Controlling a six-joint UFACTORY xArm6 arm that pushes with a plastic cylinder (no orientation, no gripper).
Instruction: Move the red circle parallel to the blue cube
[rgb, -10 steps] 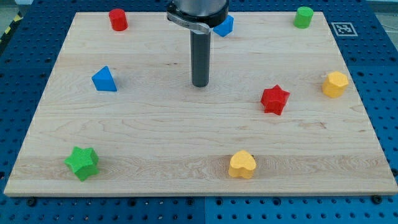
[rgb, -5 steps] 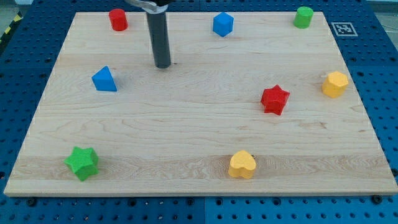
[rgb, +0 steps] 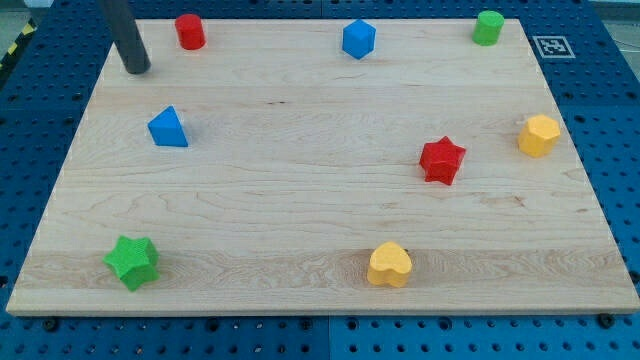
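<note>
The red circle (rgb: 190, 31) — a short red cylinder — stands upright near the wooden board's (rgb: 300, 200) top edge, toward the view's left. My tip (rgb: 137, 70) rests on the board to the view's left of it and a little lower, near it but with a clear strip of wood between them. There is no hand to open or close here: the arm ends in a plain dark rod, and it holds nothing and touches no block.

The blue cube (rgb: 358, 39) sits along the same top edge, well apart from the red circle toward the view's right, at nearly the same height in the view. Farther along, in the top right corner, stands a green cylinder (rgb: 488, 27).

Below my tip, on the view's left side, lies a blue triangular block (rgb: 168, 128). A green star (rgb: 132, 262) sits near the bottom left corner. On the right half, a red star (rgb: 442, 159) lies near the middle height — a yellow hexagonal block (rgb: 538, 135) sits beyond it by the right edge. A yellow heart (rgb: 389, 265) lies near the bottom edge.
</note>
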